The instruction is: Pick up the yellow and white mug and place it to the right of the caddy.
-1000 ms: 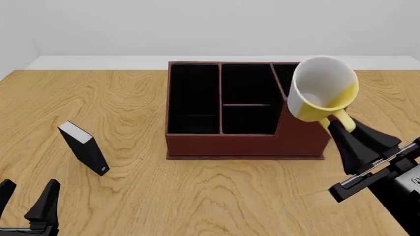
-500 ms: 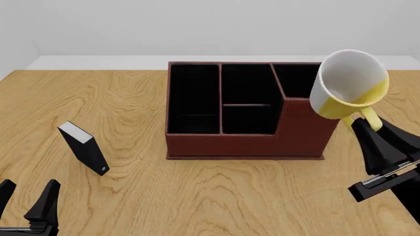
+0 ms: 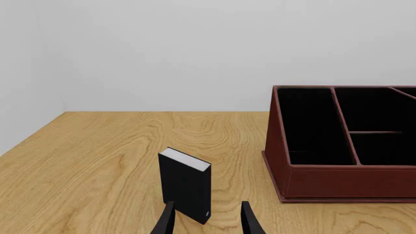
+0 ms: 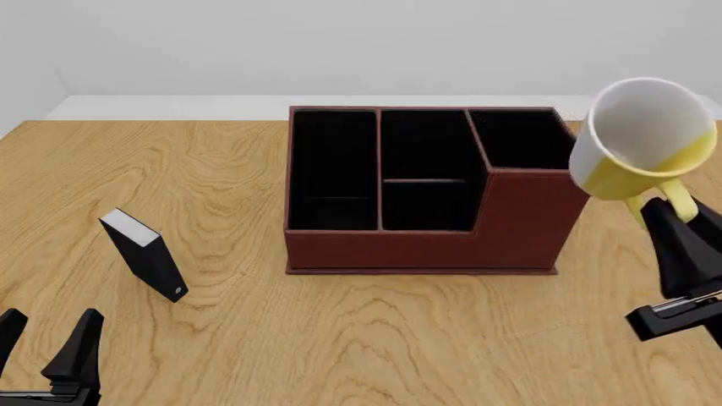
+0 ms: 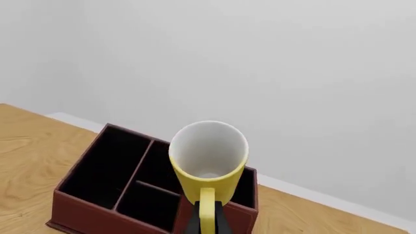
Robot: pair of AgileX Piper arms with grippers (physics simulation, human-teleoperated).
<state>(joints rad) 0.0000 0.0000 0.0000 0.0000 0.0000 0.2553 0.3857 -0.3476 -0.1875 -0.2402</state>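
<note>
My right jaws (image 4: 665, 205) are closed on the yellow loop handle of the yellow and white mug (image 4: 643, 139), and I hold the mug in the air, tilted so its white inside faces the front camera. The mug hangs to the right of the caddy (image 4: 423, 190), above the desk (image 4: 338, 338), near the desk's right edge. The caddy stands toward the far edge of the desk, its taller section on the right. My left jaws (image 4: 46, 338) are open and hold nothing, low at the near left corner. A small black box (image 4: 144, 255) stands upright just beyond them
</note>
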